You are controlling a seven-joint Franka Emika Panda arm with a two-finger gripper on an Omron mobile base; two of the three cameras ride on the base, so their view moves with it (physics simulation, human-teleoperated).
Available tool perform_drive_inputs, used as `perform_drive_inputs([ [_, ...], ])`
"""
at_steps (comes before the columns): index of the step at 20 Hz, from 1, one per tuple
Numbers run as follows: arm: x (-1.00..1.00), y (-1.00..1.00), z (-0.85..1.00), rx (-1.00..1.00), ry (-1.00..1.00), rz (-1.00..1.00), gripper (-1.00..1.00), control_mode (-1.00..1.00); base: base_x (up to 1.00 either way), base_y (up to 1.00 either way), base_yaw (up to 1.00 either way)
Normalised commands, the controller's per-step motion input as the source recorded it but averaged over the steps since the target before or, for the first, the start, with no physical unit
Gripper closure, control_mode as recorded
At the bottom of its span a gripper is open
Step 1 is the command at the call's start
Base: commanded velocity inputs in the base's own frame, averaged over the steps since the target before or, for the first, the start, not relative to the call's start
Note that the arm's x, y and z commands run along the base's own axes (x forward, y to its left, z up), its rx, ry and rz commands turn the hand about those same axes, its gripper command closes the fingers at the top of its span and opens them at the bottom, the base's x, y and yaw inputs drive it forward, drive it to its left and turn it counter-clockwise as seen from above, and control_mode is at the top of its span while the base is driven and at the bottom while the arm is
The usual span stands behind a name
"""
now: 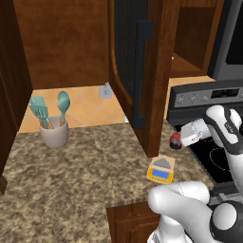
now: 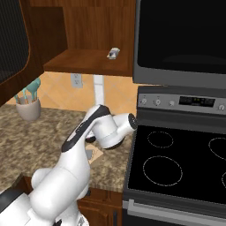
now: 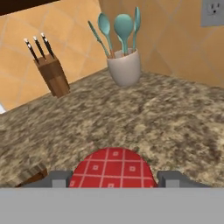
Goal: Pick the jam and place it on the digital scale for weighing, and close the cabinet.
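The jam, a small dark-red jar, sits between the fingers of my gripper, which is shut on it just right of the open cabinet door. In the hand view its red checked top lies between the two grey fingertips, with the gripper around it. The yellow-orange digital scale lies on the counter, a little below and left of the jam. The dark brown cabinet door, with ribbed panel and black bar handle, stands swung open over the counter.
A white crock of teal utensils stands at the back left of the granite counter, with a knife block nearby. The black stove is to the right, a microwave above it. My own arm blocks the scale from the right.
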Motion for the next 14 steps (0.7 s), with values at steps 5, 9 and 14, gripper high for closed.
perform_drive_inputs([
  [5,-0.05,0.01,-0.32,0.0,0.0,0.07,1.0,-1.0,0.0,0.0,0.0],
  [9,-0.08,0.12,-0.28,0.0,0.01,0.05,1.0,-1.0,0.0,0.0,0.0],
  [14,-0.01,0.11,-0.2,0.0,0.04,0.1,1.0,-1.0,0.0,0.0,0.0],
])
